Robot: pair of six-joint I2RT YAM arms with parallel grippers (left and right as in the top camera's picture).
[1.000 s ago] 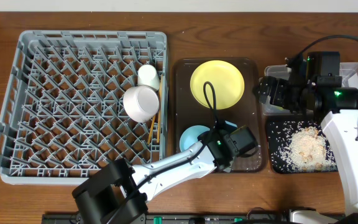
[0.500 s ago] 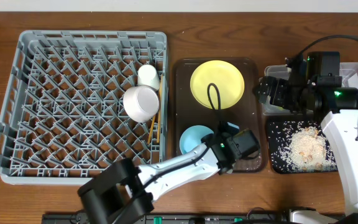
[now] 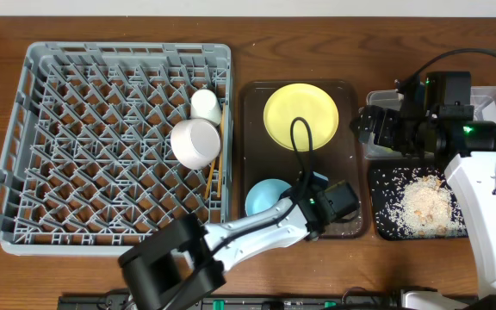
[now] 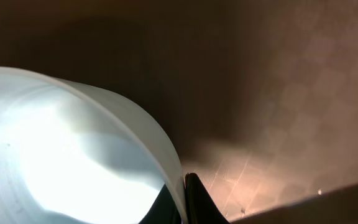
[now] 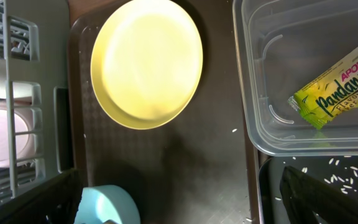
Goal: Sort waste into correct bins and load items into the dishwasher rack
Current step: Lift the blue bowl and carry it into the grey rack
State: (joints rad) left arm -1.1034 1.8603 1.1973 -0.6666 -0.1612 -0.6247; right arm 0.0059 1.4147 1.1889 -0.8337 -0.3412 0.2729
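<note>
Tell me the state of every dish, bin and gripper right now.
Blue bowl, upright on the brown tray.
Left gripper, shut on that bowl's rim.
Right gripper, open, empty.
Yellow plate, flat, empty.
White bowl, in the rack.
Cup, in the rack.
Chopsticks, in the rack.
Clear tub, holds a wrapper.
Black tray, holds rice.

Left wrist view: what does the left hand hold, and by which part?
The left hand pinches the light blue bowl by its rim, one finger inside, one outside.
</note>
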